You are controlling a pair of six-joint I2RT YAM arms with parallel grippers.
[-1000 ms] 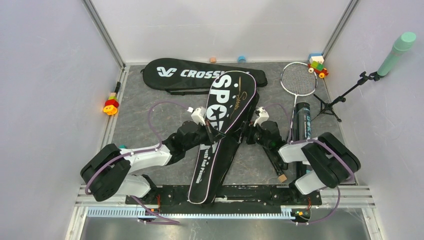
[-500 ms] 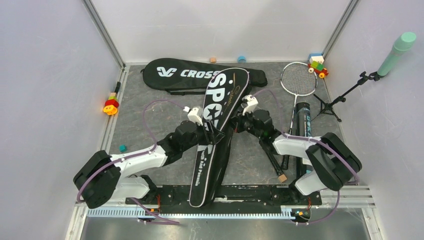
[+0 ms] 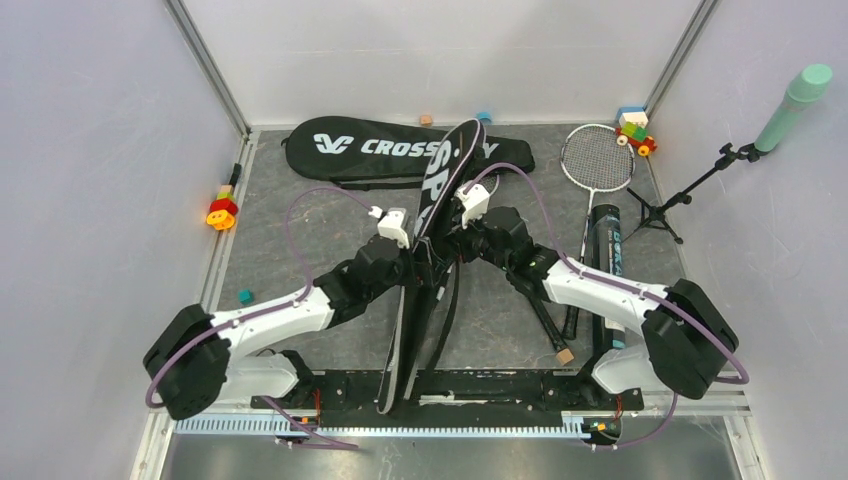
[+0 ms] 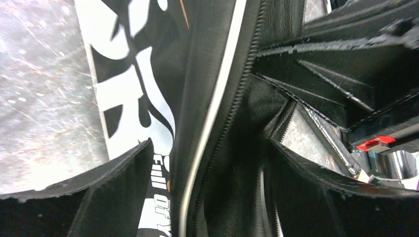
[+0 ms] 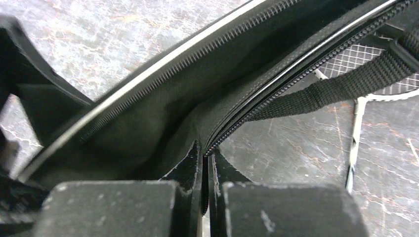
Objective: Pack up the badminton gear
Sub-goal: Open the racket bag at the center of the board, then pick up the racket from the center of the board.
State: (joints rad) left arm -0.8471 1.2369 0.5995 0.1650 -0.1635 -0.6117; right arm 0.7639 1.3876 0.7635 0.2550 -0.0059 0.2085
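Grey table (image 3: 262,185), SPORT bag (image 3: 441,183) edge-up, unzipped

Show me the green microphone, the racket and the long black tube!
green microphone (image 3: 797,103): top view, on its green body.
racket (image 3: 597,157): top view, on the stringed head.
long black tube (image 3: 606,245): top view, on its middle.

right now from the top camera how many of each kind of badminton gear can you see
racket bags: 2, CROSSWAY bag and SPORT bag
rackets: 2, full racket and lone handle whose head is hidden
black tube: 1
total: 5
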